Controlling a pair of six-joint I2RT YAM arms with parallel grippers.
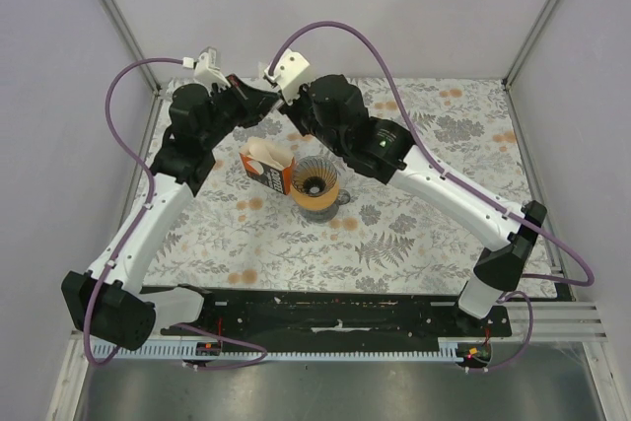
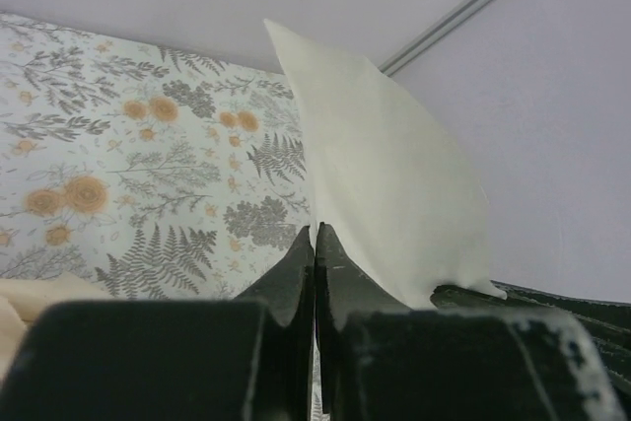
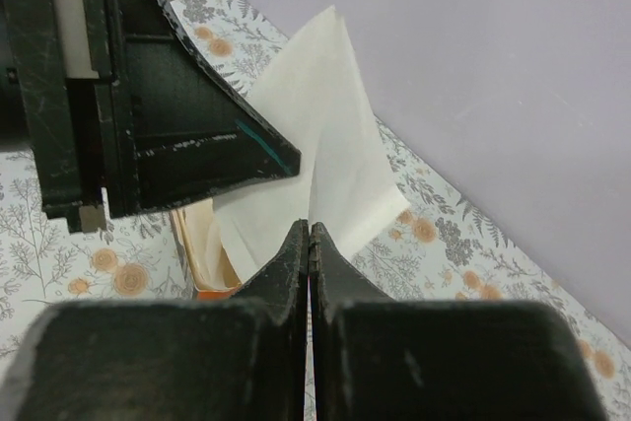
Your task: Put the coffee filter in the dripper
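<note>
Coffee filter: a thin white paper coffee filter, flat and fan-shaped, is held in the air over the far part of the table between the two arms. Both wrist views hide its lower edge behind black fingers.
Left gripper: the left gripper has its jaws pressed together with no gap, pinching the filter's bottom edge.
Right gripper: the right gripper is also clamped tight on the paper, at another spot along that edge.
From above: the filter is hard to make out, tucked between the two wrists and mostly covered by them.
Dripper: the small grey see-through ribbed cone dripper with a tan-brown collar stands upright on the table, nearer than the grippers and apart from the filter. Its small handle barely shows on the right.
Carton: an orange carton of cream papers sits just left of the dripper. From the right wrist, only a sliver shows beneath the left fingers.
Table: a floral-printed cloth covers it.
</note>
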